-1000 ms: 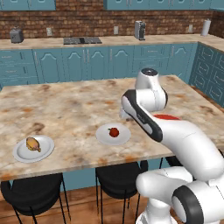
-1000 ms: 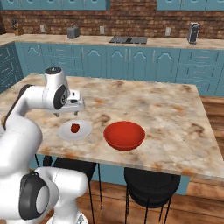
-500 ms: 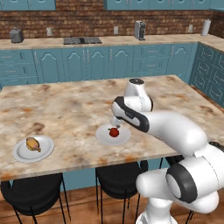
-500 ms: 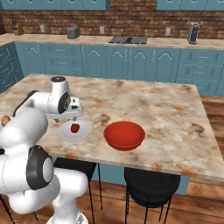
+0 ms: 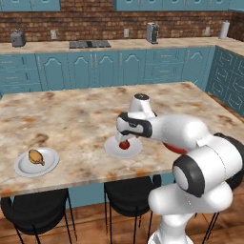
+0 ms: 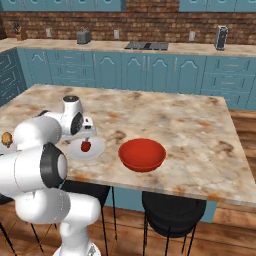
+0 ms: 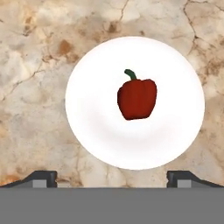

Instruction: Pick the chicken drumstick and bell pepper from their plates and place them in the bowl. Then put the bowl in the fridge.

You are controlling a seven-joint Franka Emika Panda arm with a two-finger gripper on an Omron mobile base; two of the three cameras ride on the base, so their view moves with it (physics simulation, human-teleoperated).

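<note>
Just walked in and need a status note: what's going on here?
The robot arm's open gripper hovers over the bell pepper, which lies on its white plate, not yet grasped. The chicken drumstick sits on the other plate further along the counter. The red bowl is empty.

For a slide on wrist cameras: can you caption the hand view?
Open gripper poised above a red bell pepper lying on a white plate on the marble counter.

No legible text, label, brand, number or sign is found on any surface inspected: desk [image 5: 71, 119], plates, bowl, cabinets and appliances all bear no markings.
</note>
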